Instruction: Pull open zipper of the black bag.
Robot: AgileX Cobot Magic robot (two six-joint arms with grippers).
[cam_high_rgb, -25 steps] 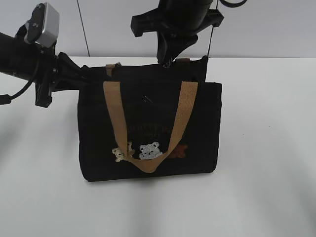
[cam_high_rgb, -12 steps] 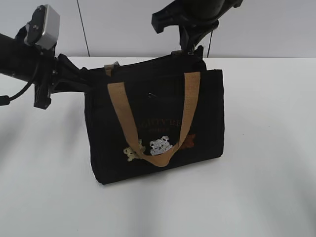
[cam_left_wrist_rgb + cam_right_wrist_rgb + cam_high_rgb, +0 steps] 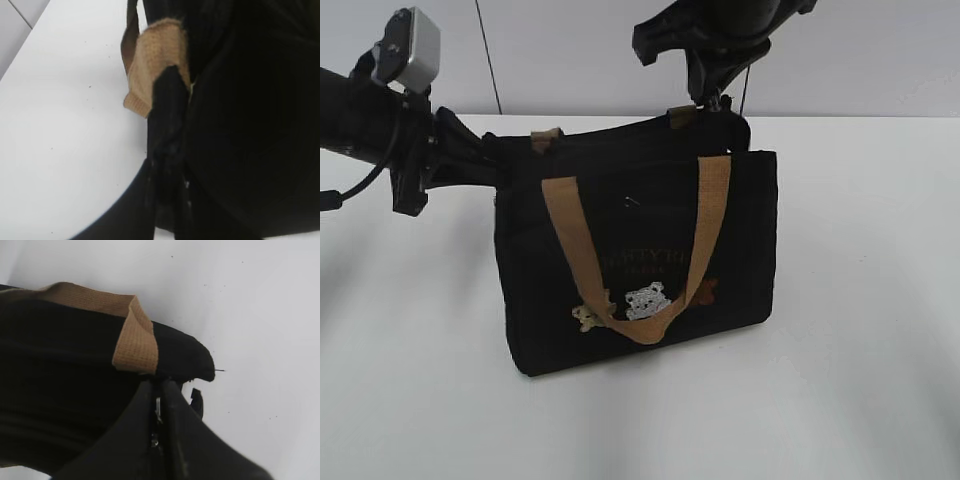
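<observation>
Black bag (image 3: 635, 265) stands upright on white table (image 3: 860, 300), centre of scene, front w/ bear patches (image 3: 647, 300) and faint lettering facing near side; near tan handle (image 3: 640, 250) hangs down front in a loop. Left gripper (image 3: 492, 160) comes in from left at bag's top-left corner; left wrist view shows its jaws pressed nearly together, pinching black fabric of the bag (image 3: 250, 125) just beside the far tan strap (image 3: 155, 65). Right gripper (image 3: 717, 100) hangs over bag's top-right corner, by the far strap end. In right wrist view its jaws are pinched tight on a small silvery metal piece (image 3: 156, 412), apparently the zipper pull tab, at the bag's top edge just below a tan strap end (image 3: 135, 340). Zipper line itself is black on black; how far it stands open cannot be told. Vs. 1 s ago: right gripper has shifted right along top edge, from about mid-bag to the right corner; bag has slid slightly right and tilted, right top corner lifted; left gripper's hold unchanged. Vs. 0.5 s ago: only minor rightward drift.
</observation>
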